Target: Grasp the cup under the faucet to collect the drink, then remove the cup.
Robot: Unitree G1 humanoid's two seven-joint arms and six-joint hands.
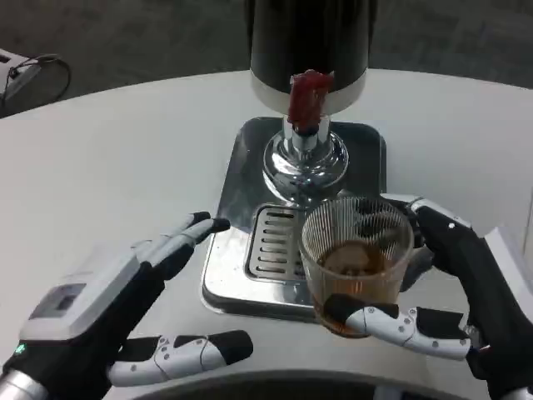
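A ribbed clear glass cup (356, 260) with brown drink in its bottom is gripped by my right hand (454, 287), whose fingers wrap its right side and base. It hangs over the front right edge of the steel drip tray (241, 250), in front of the chrome faucet base (305, 158). The black dispenser (308, 42) with its red tap handle (308, 96) stands behind. My left hand (125, 321) hovers open at the tray's front left, fingers spread and touching nothing.
The white round table (125, 167) carries the dispenser and tray. A dark cable (37, 71) lies at the far left edge. The table's front edge runs just below both hands.
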